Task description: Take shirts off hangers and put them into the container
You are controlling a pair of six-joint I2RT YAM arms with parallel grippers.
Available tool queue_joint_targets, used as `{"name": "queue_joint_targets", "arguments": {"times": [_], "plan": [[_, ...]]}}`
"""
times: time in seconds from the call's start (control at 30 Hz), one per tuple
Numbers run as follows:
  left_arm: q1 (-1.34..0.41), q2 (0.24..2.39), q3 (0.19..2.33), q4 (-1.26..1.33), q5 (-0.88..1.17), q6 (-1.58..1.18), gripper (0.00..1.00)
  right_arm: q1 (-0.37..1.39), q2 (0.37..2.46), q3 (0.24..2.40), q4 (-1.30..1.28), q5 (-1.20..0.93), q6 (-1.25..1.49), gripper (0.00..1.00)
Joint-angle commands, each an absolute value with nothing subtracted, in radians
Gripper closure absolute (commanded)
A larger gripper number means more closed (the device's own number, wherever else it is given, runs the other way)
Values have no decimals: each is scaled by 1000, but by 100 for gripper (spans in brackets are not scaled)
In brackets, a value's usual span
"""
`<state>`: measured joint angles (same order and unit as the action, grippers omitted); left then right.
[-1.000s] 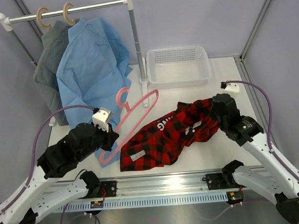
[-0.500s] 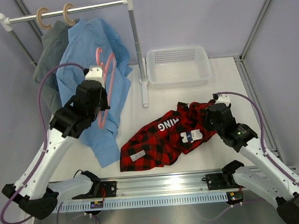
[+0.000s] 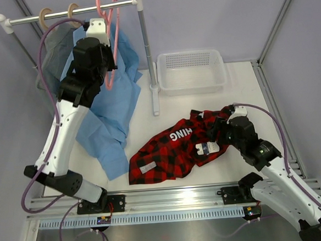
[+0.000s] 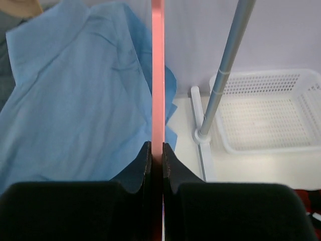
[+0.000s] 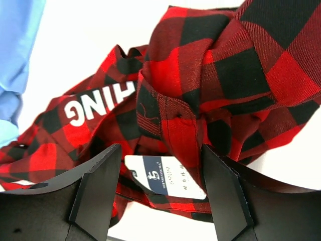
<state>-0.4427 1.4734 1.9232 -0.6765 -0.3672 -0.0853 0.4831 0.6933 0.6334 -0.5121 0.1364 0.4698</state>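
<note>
— What's on the top camera, biggest first?
— I've got the white table (image 3: 176, 105), with the clothes rack (image 3: 145, 39) standing along its ten-to-twelve o'clock edge. The light blue shirt (image 3: 107, 107) hangs from the rail at eleven o'clock, and its tail spills across the table toward eight o'clock. The plaid shirt (image 3: 174, 152), red and black, lies crumpled on the table at about five o'clock, on no hanger and well apart from the mesh basket (image 3: 193, 87) at one o'clock. The grey shirt (image 3: 53, 51) hangs behind the blue one at ten o'clock, mostly hidden.
— And your arms?
— My left gripper (image 4: 157, 150) is up by the rail near twelve o'clock, jaws pressed together on the flat bar of the pink hanger (image 4: 158, 75). Its hook is level with the rail, but I can't tell whether it is hooked on. My right gripper (image 5: 160, 150) sits low over the plaid shirt's bunched four o'clock end, jaws spread wide. A fold of plaid and its white label (image 5: 160, 178) show between the fingers. I can't tell whether the pads touch cloth.
— Anything smaller?
— Two tan hanger hooks (image 3: 46, 17) on the rail at eleven o'clock
</note>
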Motion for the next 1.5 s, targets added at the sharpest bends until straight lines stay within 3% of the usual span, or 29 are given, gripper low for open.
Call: {"name": "queue_joint_targets", "arguments": {"times": [0.0, 0.17, 0.3, 0.57, 0.83, 0.97, 1.03, 1.17, 1.2, 1.33, 1.47], "plan": [[-414, 1557, 2037, -603, -321, -34, 100, 480, 655, 630, -469, 109, 469, 27], [-379, 1678, 2152, -604, -296, -31, 100, 480, 646, 624, -468, 104, 468, 26], [-356, 1726, 2160, -592, -285, -37, 100, 480, 640, 621, -469, 107, 466, 20], [-307, 1787, 2148, -571, -244, -48, 100, 480, 632, 611, -460, 110, 465, 19], [-307, 1671, 1990, -569, -204, -77, 75, 480, 640, 609, -453, 113, 462, 19], [-307, 1594, 1934, -571, -199, -72, 54, 480, 629, 607, -451, 118, 462, 19], [-308, 1553, 1922, -574, -192, -75, 48, 480, 623, 612, -457, 129, 465, 18], [-307, 1409, 1872, -574, -184, -94, 25, 480, 623, 641, -503, 253, 494, 4], [-307, 1337, 1835, -574, -183, -97, 14, 480, 629, 646, -512, 279, 521, 1], [-308, 1152, 1698, -574, -176, -89, 1, 480, 681, 676, -557, 391, 571, 1], [-307, 967, 1501, -572, -132, -120, 1, 477, 822, 680, -526, 462, 584, 1]]}}
